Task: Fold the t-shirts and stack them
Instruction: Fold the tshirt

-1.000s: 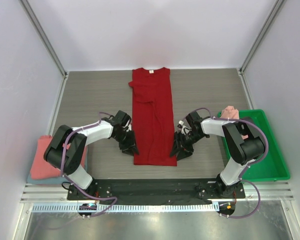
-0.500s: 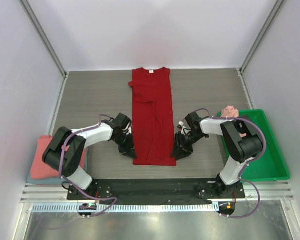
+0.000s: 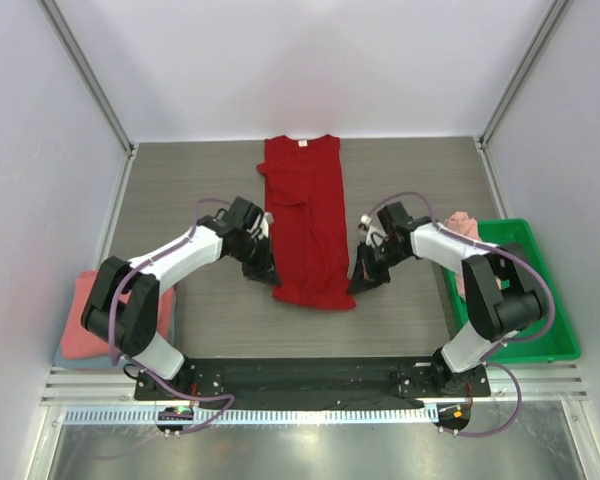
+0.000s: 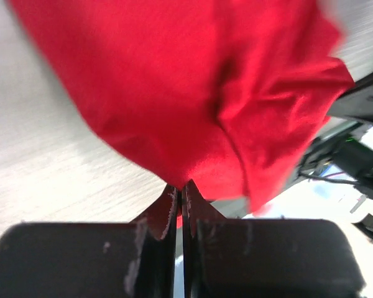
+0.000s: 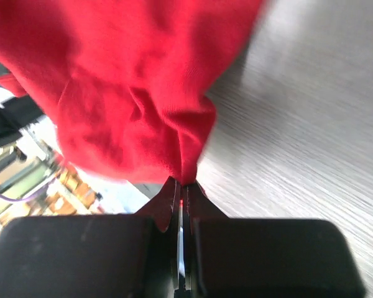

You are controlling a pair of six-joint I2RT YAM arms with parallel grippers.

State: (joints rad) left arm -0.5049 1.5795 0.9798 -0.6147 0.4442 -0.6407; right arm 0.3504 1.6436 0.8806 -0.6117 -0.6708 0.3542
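Observation:
A deep red t-shirt lies lengthwise on the grey table, collar at the far end, folded into a narrow strip. My left gripper is shut on its near left hem corner, and my right gripper is shut on the near right corner. The near hem sags between them, lifted off the table. In the left wrist view red cloth hangs from the closed tips. The right wrist view shows the same cloth pinched at the tips. Folded salmon-pink shirts sit at the left edge.
A bright green tray stands at the right, with pink cloth at its far corner. White walls and metal posts close in the table on three sides. The black base rail runs along the near edge.
Both grippers closed on the red t-shirt's near corners and drew them up and away from the near edge. The near hem now sits farther from the bases.

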